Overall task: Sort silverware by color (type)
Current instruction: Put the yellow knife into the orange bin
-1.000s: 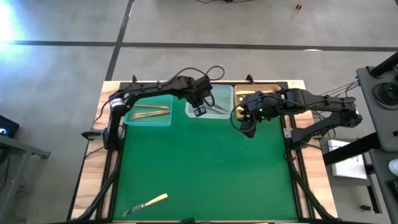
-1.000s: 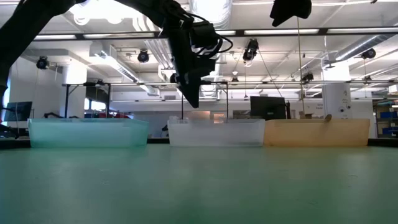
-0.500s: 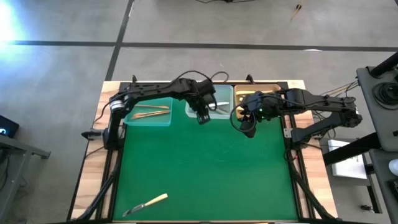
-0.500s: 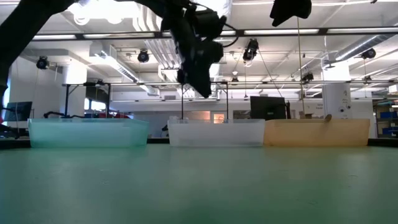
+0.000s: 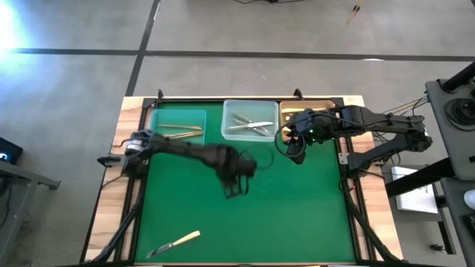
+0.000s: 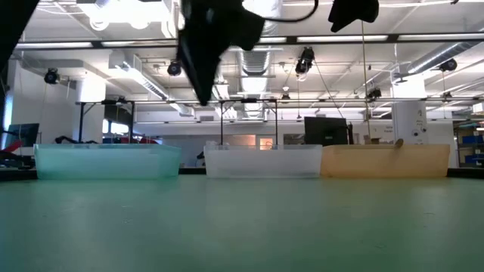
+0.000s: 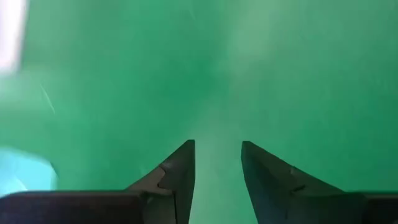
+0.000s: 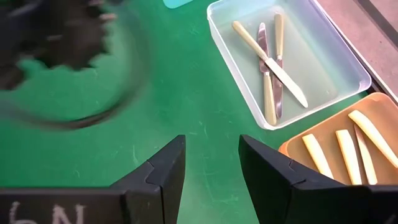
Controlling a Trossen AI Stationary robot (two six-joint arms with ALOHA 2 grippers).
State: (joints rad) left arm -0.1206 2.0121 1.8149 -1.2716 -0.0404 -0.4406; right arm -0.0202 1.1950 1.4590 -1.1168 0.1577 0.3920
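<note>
My left gripper (image 5: 234, 193) (image 7: 217, 155) hangs open and empty over the bare middle of the green mat. My right gripper (image 5: 295, 157) (image 8: 211, 149) waits open and empty beside the far trays. One knife (image 5: 175, 242), cream-handled with a grey blade, lies flat on the mat near the near-left corner. The teal tray (image 5: 159, 139) holds golden-bronze pieces (image 5: 180, 132). In the clear tray (image 5: 226, 111) (image 8: 348, 78) lie silver-grey and pale-handled pieces (image 5: 249, 125) (image 8: 273, 62). The orange tray (image 8: 292, 149) holds cream-yellow pieces (image 8: 339, 146); the right arm mostly hides it from above.
The three trays stand in a row along the far edge of the mat (image 5: 297, 215), also seen in the low view as teal (image 6: 106, 161), clear (image 6: 263, 160) and orange (image 6: 386, 160). A wooden table border (image 5: 107, 200) frames the mat. The right arm (image 5: 371, 122) reaches in from the right.
My left gripper has swung from above the clear tray toward the near edge and now hangs over the middle of the mat. With the arm gone, the pieces in the clear tray show from above. The right arm has kept still.
</note>
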